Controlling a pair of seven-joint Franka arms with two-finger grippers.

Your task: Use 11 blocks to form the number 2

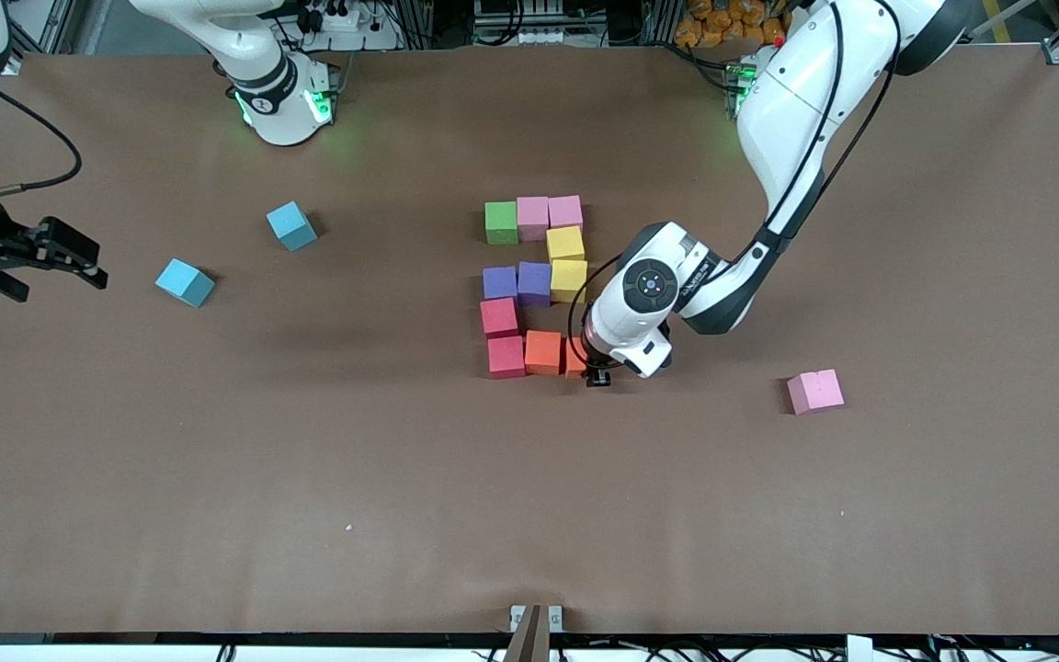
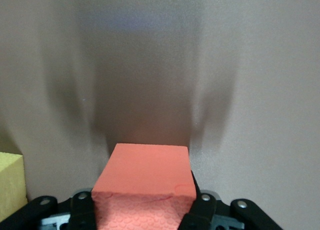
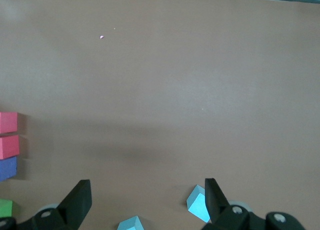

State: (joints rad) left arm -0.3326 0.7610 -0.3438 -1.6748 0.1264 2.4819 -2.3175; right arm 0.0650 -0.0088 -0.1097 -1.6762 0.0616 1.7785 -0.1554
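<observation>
At the near edge of the layout, at about four o'clock from the digit, a stray pink cube (image 1: 814,391) lies well apart from everything.

Next comes the number 2 (image 1: 534,285) and its lowest row: red, then orange, then the last orange cube (image 1: 575,358) at the five o'clock corner, half hidden under the left arm's wrist. The risk sits here. If the foam clings to a pad as the grip lets go, or a finger brushes the neighbouring orange block (image 1: 543,352), the row could skew or open a gap. I cannot tell whether the cube is fully seated on the table.

The left gripper (image 1: 597,375) is clamped on that cube, and the left wrist view shows its fingers (image 2: 205,207) pressed to both sides.

Farther up, the other blocks read red, purple-purple-yellow, yellow, then green-pink-pink at twelve o'clock.

Around nine to ten o'clock, two light-blue cubes (image 1: 185,281) rest apart. The right gripper (image 1: 51,253) waits at its arm's end of the table with its fingers spread wide, holding nothing.
</observation>
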